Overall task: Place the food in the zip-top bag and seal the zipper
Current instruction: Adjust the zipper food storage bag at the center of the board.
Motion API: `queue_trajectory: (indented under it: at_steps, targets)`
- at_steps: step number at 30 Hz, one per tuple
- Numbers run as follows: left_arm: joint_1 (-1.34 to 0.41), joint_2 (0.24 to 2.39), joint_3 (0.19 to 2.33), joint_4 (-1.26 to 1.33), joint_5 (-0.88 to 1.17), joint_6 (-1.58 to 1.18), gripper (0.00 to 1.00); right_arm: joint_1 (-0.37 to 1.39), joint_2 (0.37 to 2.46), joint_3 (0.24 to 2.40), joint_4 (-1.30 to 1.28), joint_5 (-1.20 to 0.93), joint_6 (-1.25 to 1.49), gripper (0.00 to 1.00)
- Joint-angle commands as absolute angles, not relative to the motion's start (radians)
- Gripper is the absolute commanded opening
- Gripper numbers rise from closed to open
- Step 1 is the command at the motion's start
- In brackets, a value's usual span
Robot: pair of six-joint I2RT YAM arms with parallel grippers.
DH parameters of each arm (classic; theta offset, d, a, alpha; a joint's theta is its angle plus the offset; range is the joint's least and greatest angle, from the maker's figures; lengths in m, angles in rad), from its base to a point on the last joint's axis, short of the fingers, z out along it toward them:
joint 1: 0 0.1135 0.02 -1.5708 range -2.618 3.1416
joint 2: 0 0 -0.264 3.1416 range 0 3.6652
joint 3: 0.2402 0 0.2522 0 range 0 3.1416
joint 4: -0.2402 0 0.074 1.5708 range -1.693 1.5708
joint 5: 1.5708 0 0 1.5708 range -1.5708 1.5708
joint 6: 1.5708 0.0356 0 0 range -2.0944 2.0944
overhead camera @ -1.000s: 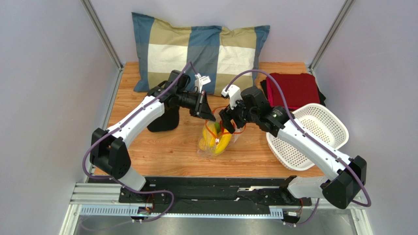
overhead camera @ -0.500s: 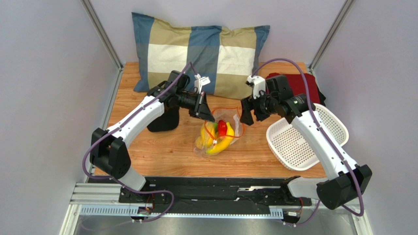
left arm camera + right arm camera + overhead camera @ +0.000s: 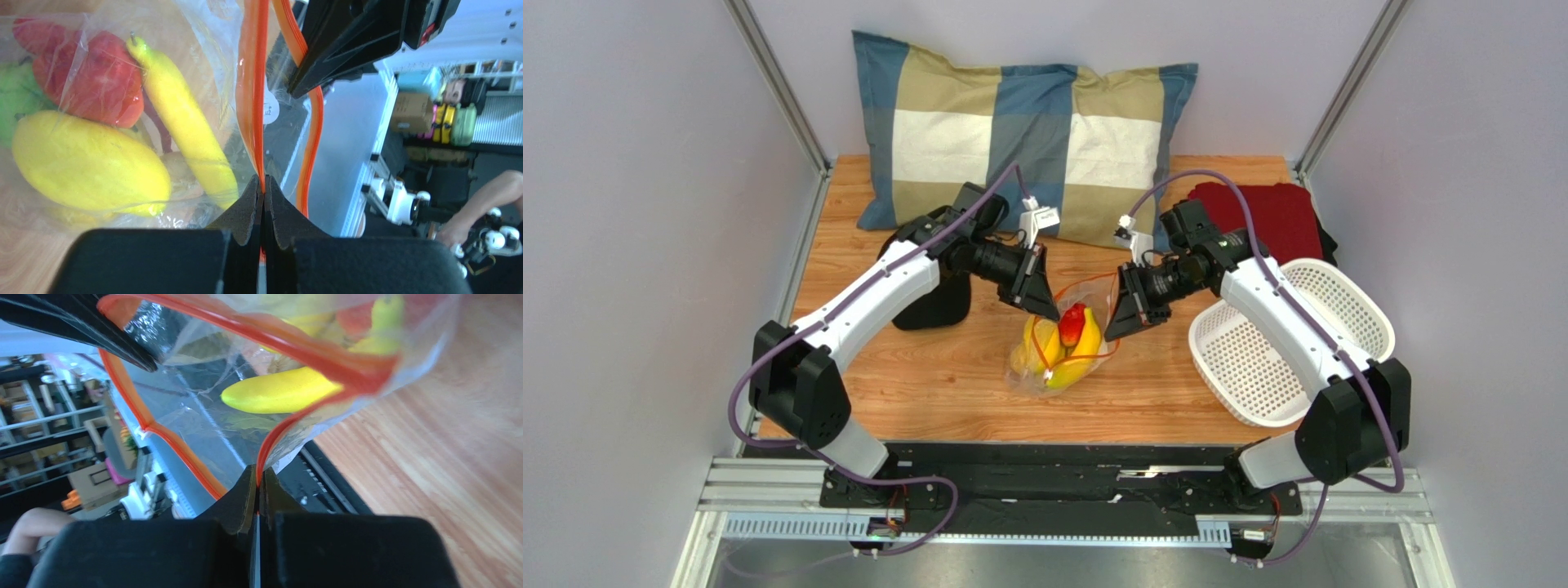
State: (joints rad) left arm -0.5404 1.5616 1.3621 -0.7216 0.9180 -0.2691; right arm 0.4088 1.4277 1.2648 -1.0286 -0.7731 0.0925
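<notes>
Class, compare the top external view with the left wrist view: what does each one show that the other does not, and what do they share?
Only the top external view shows the checked pillow, the white basket and the red cloth. Only the left wrist view shows, close up, the left gripper pinched shut on the orange zipper, and the small white label on the plastic. Both show the clear bag, the banana, the red piece and the right gripper.
</notes>
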Motion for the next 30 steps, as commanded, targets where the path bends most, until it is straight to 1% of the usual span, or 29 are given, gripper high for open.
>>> queue_trajectory:
  at_steps: [1, 2, 3, 5, 6, 7, 8, 9, 10, 11, 12, 13, 14, 15, 16, 18, 20, 21, 22, 24, 27, 30]
  targets:
    - [-0.563, 1.580, 1.508, -0.773, 0.928, -0.186, 0.07, 0.407, 1.367, 1.295, -0.960, -0.946, 0.241, 0.00]
    - [-0.563, 1.588, 1.535, -0.782, 0.925, -0.173, 0.11, 0.408, 1.356, 1.266, -0.951, -0.942, 0.253, 0.00]
    - [-0.563, 1.592, 1.580, -0.784, 0.920, -0.164, 0.17, 0.408, 1.344, 1.247, -0.939, -0.919, 0.282, 0.00]
    - [-0.563, 1.591, 1.603, -0.787, 0.873, -0.131, 0.27, 0.405, 1.341, 1.203, -0.913, -0.910, 0.307, 0.00]
    - [-0.560, 1.583, 1.605, -0.785, 0.850, -0.123, 0.39, 0.400, 1.335, 1.159, -0.867, -0.905, 0.357, 0.00]
    - [-0.554, 1.553, 1.594, -0.778, 0.806, -0.121, 0.47, 0.396, 1.327, 1.140, -0.839, -0.900, 0.382, 0.00]
    - [-0.525, 1.527, 1.573, -0.725, 0.804, -0.139, 0.53, 0.396, 1.318, 1.126, -0.815, -0.893, 0.408, 0.00]
    - [-0.500, 1.490, 1.486, -0.672, 0.805, -0.164, 0.74, 0.394, 1.306, 1.109, -0.783, -0.873, 0.426, 0.00]
    - [-0.476, 1.389, 1.429, -0.614, 0.802, -0.190, 0.91, 0.391, 1.301, 1.105, -0.770, -0.867, 0.464, 0.00]
    - [-0.428, 1.326, 1.363, -0.497, 0.795, -0.225, 0.99, 0.394, 1.298, 1.098, -0.758, -0.864, 0.478, 0.00]
    - [-0.407, 1.262, 1.239, -0.447, 0.779, -0.232, 0.99, 0.394, 1.293, 1.094, -0.737, -0.851, 0.494, 0.00]
    - [-0.390, 1.136, 1.188, -0.413, 0.767, -0.229, 0.99, 0.394, 1.290, 1.089, -0.724, -0.845, 0.533, 0.00]
    - [-0.365, 1.079, 1.143, -0.405, 0.759, -0.198, 0.99, 0.394, 1.286, 1.086, -0.710, -0.841, 0.554, 0.00]
    - [-0.364, 1.027, 1.085, -0.425, 0.747, -0.172, 0.99, 0.394, 1.284, 1.083, -0.680, -0.832, 0.580, 0.00]
    - [-0.365, 0.940, 1.059, -0.443, 0.768, -0.137, 0.99, 0.396, 1.285, 1.081, -0.664, -0.828, 0.622, 0.00]
    - [-0.365, 0.846, 0.985, -0.488, 0.811, -0.033, 0.99, 0.396, 1.302, 1.091, -0.634, -0.824, 0.666, 0.00]
    - [-0.365, 0.802, 0.913, -0.508, 0.815, 0.038, 0.98, 0.394, 1.328, 1.114, -0.614, -0.822, 0.714, 0.00]
    - [-0.365, 0.772, 0.890, -0.508, 0.815, 0.057, 0.94, 0.396, 1.336, 1.121, -0.608, -0.819, 0.725, 0.00]
    - [-0.365, 0.759, 0.867, -0.503, 0.846, 0.095, 0.92, 0.396, 1.345, 1.137, -0.600, -0.819, 0.736, 0.00]
    - [-0.377, 0.726, 0.799, -0.454, 0.848, 0.101, 0.90, 0.391, 1.371, 1.149, -0.591, -0.809, 0.752, 0.00]
    - [-0.440, 0.681, 0.717, -0.390, 0.813, 0.161, 0.87, 0.390, 1.397, 1.166, -0.591, -0.790, 0.767, 0.00]
    - [-0.589, 0.641, 0.635, -0.310, 0.721, 0.190, 0.81, 0.388, 1.423, 1.180, -0.581, -0.779, 0.785, 0.00]
